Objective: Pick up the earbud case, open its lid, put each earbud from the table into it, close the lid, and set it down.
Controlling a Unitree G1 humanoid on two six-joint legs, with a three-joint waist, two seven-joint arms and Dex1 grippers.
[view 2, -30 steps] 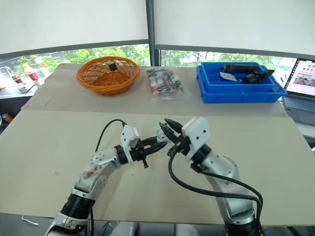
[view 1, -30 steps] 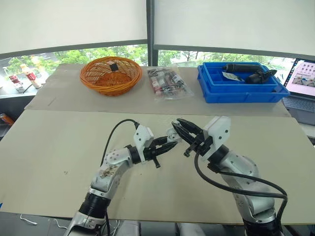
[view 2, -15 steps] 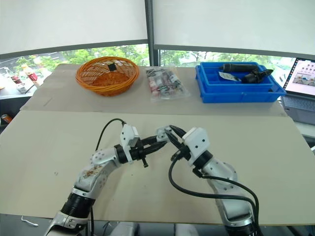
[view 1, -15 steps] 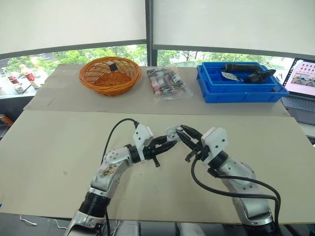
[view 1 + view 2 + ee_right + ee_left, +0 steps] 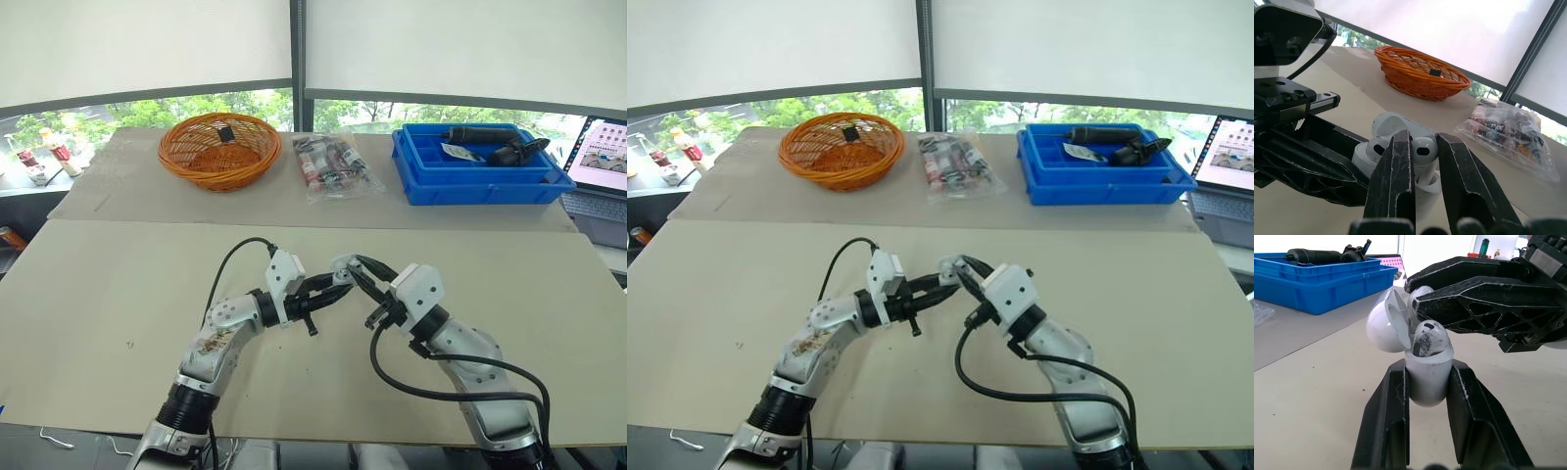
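My left gripper [image 5: 1427,382] is shut on the body of the white earbud case [image 5: 1427,377], holding it above the middle of the table [image 5: 118,284]. The lid [image 5: 1382,320] stands open. One white earbud [image 5: 1429,338] sits in the case. My right gripper [image 5: 1422,142] is shut on a second earbud [image 5: 1424,149] and holds it right at the case's open mouth, beside the seated one. In the left eye view the two grippers meet at the case [image 5: 343,266].
Along the far side stand an orange wicker basket [image 5: 220,147], a clear bag of small items [image 5: 333,166] and a blue bin [image 5: 480,171] holding black tools. A laptop [image 5: 607,157] sits at the far right.
My right gripper has come down and to the left, bringing its earbud up against the open case. The left gripper has held the case still.
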